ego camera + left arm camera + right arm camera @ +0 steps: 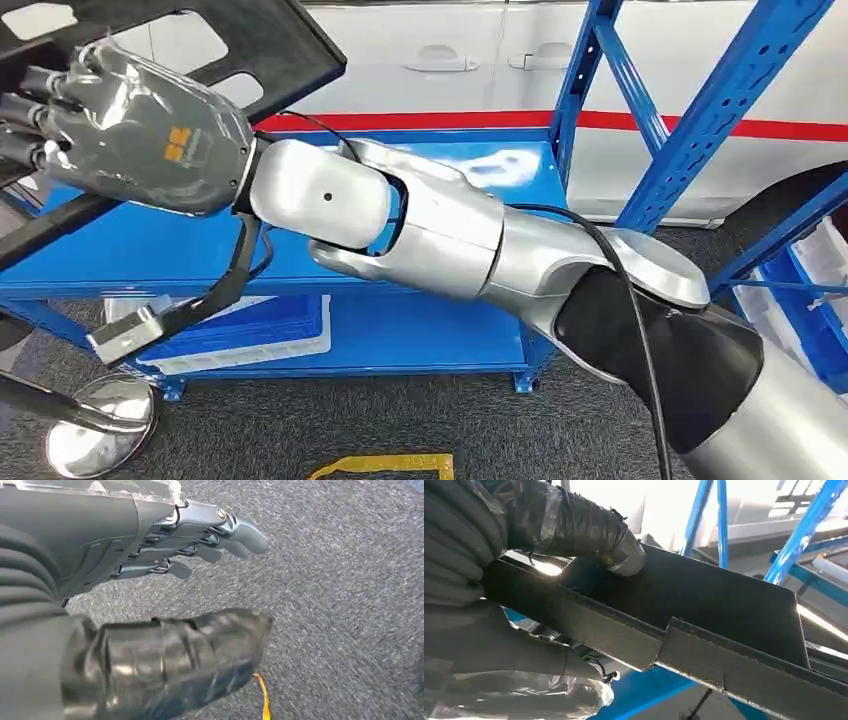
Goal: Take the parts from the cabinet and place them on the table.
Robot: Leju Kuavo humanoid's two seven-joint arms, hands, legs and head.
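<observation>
Black moulded panel [270, 45] is clamped in the right hand [140, 130], thumb [589, 527] pressing its face, long axis slanting over the blue rack shelf [420, 165]. Left hand [150, 595] hangs empty, fingers apart.

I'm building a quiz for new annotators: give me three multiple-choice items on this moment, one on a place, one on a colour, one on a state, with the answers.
1. Where is the black part?
A. lifted over the shelf, in the right hand
B. lying on the carpet
C. inside the blue bin

2. What colour is the rack's frame?
A. yellow
B. blue
C. green

3. What is the left hand doing?
A. gripping the black part
B. holding a cable
C. holding nothing, fingers apart

Answers:
1 A: the right hand grips the part above the blue shelf, thumb pressed on it.
2 B: the uprights and braces are blue.
3 C: its fingers are spread over grey carpet.
</observation>
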